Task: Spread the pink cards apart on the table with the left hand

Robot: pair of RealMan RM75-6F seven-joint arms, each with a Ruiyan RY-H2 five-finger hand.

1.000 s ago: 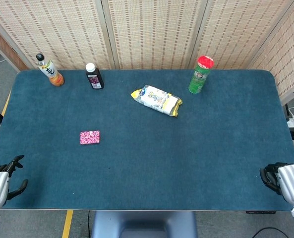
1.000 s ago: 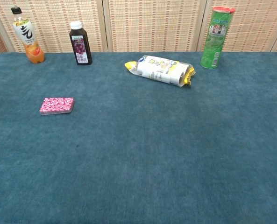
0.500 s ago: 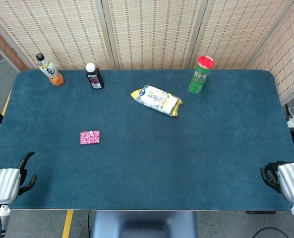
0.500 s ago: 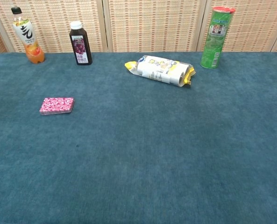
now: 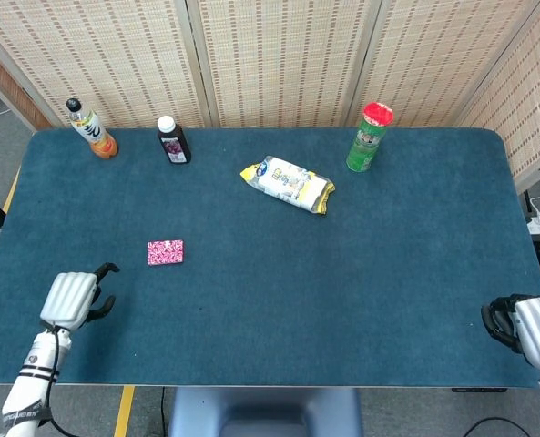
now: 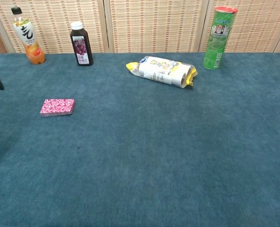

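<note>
Looks like a lab setup: blue felt table, woven screen panels behind, taped floor.

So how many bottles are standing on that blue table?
2, both at the far left edge by the screen: an orange juice bottle nearest the corner, and a dark grape juice bottle to its right. The green can is a tube, not a bottle.

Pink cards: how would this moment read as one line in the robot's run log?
pink cards: stacked, untouched | left hand: over table near cards, holds nothing | right hand: at table edge, fingers curled, idle | spreading: not begun
</note>
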